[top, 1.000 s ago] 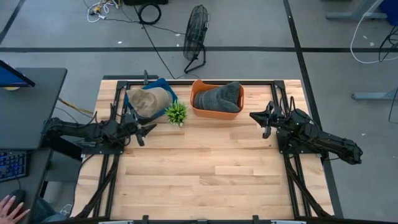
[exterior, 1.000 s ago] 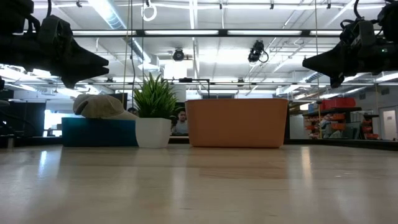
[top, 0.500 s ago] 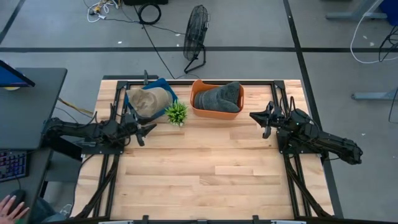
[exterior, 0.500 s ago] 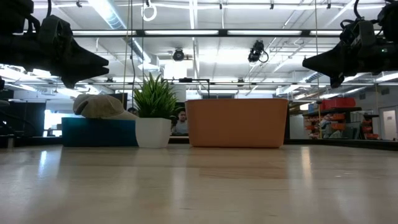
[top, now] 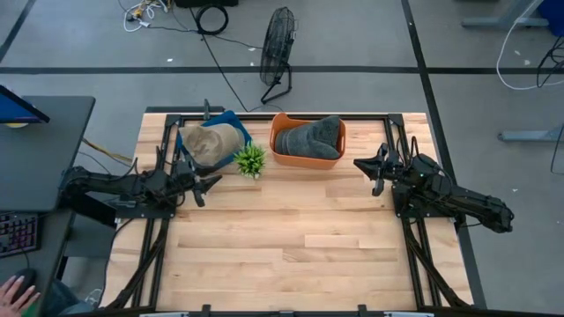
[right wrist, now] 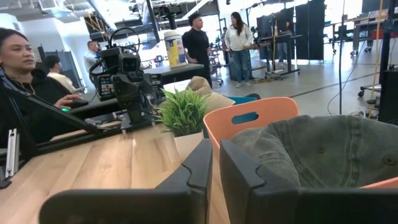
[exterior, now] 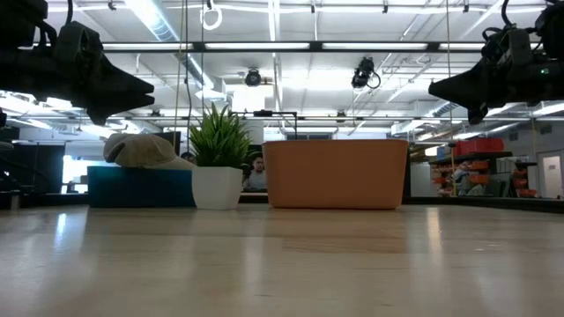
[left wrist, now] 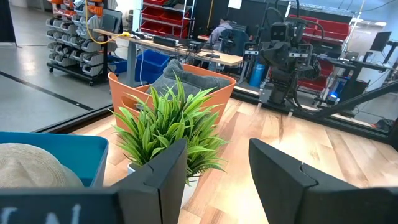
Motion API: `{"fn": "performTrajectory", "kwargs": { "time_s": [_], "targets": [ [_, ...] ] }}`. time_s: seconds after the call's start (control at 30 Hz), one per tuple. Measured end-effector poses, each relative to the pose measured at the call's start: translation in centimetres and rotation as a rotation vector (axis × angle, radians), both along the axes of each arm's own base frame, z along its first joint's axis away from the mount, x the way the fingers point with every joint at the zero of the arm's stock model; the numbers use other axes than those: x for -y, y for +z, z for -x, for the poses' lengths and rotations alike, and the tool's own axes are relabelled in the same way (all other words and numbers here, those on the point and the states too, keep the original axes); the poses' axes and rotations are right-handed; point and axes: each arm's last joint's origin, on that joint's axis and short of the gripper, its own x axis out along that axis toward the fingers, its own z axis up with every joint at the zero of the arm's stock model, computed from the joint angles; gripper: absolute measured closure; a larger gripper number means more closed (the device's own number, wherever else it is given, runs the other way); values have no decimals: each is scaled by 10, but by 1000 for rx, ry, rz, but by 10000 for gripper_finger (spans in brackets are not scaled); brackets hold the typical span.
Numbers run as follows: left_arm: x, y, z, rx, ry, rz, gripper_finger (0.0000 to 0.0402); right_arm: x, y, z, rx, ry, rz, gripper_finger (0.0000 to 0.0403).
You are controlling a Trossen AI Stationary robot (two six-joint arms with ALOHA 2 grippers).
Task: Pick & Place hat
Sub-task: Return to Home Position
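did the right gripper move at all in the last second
No. In the high view the right gripper keeps the same gap to the orange bin, off to that bin's right, with no shift either way.

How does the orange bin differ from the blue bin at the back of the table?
The orange bin holds a dark cap; the blue bin holds a tan cap. The orange bin sits right of the potted plant, the blue bin left of it. Both stand along the far edge of the table.
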Motion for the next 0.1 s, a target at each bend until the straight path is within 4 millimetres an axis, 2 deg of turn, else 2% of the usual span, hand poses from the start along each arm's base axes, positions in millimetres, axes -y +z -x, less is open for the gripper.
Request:
{"fn": "performTrajectory", "kwargs": {
  "time_s": [0.1],
  "targets": [
    [0, 0, 0, 0, 0, 0, 225, 0, 0, 0, 0, 0, 0, 366]
  ]
}}
